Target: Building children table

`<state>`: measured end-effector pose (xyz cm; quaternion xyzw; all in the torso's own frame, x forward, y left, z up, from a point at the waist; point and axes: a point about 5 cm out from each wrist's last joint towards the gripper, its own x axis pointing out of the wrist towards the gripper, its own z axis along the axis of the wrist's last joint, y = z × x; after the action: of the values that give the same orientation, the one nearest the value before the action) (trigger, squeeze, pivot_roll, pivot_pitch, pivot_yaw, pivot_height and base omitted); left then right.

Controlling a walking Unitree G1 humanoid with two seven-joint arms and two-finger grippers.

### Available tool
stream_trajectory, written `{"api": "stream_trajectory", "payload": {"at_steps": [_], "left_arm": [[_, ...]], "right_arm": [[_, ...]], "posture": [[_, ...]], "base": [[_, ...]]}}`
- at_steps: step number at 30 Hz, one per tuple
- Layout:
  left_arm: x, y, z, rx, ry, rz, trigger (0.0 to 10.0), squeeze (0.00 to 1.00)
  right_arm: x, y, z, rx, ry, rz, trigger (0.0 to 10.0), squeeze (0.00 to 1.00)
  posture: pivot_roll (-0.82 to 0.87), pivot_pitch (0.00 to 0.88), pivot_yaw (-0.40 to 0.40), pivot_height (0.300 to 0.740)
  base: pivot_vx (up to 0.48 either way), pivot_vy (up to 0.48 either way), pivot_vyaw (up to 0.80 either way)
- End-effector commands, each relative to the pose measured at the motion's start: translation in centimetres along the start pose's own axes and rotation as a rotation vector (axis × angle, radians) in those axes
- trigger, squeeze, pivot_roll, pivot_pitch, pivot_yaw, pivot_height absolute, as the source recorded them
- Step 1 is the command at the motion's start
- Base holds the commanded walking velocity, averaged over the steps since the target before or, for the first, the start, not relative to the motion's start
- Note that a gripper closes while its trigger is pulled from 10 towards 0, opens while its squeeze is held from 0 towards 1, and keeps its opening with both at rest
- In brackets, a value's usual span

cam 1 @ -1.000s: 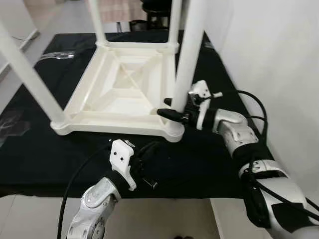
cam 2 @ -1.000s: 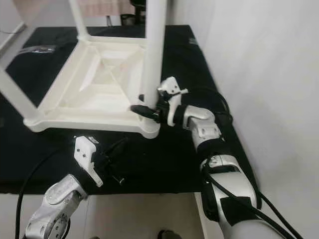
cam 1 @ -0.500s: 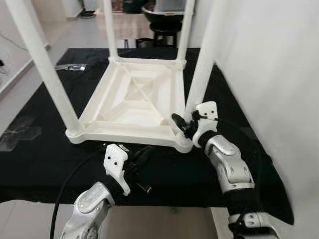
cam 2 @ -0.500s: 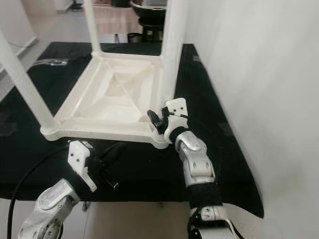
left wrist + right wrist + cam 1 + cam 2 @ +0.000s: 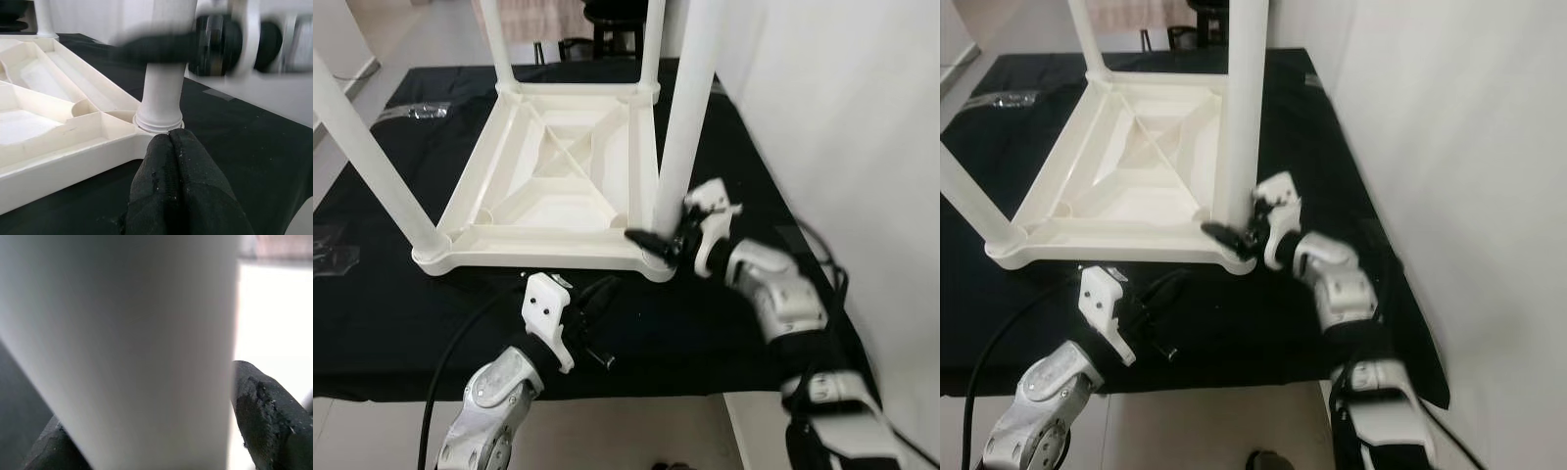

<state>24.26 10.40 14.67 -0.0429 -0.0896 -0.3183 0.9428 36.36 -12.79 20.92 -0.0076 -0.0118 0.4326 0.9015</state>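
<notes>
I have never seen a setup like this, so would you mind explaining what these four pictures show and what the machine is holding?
It is a humanoid robot with two silver arms, each ending in two black fingers. The two wide pictures come from a camera on its head, looking down; the two close-ups come from cameras on its wrists. On the black-covered surface lies a white children's table, upside down, its legs pointing up. The right gripper has its fingers around the base of the near right leg, one on each side in the right wrist close-up. The left gripper, fingers pressed together, hovers just in front of that corner, holding nothing.
</notes>
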Motion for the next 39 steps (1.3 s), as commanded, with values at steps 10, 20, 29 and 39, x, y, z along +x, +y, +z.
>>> {"api": "stream_trajectory", "payload": {"at_steps": [10, 20, 29, 39], "left_arm": [[-0.1, 0.1, -0.3, -0.001, 0.015, 0.013, 10.0, 0.0], [-0.1, 0.0, -0.2, -0.003, 0.015, 0.015, 10.0, 0.0], [-0.1, 0.1, -0.2, -0.001, 0.013, 0.021, 10.0, 0.0], [0.1, 0.3, -0.2, 0.001, 0.016, 0.023, 10.0, 0.0]], "right_arm": [[0.2, -0.8, -1.0, 0.03, 0.063, 0.171, 0.0, 0.0], [-0.4, -1.2, -1.8, 0.037, 0.05, 0.164, 0.0, 0.0], [-1.8, -1.3, -4.2, 0.053, 0.05, -0.292, 0.0, 0.0], [1.4, 6.8, -5.9, 0.111, 0.03, -0.281, 0.5, 0.0]], "posture": [[0.05, 0.132, -0.026, 0.74], [0.04, 0.143, -0.025, 0.74], [0.03, 0.149, -0.031, 0.74], [0.03, 0.146, -0.033, 0.74]], "base": [[0.0, 0.0, 0.0], [0.0, 0.0, 0.0], [0.0, 0.0, 0.0], [0.0, 0.0, 0.0]]}}
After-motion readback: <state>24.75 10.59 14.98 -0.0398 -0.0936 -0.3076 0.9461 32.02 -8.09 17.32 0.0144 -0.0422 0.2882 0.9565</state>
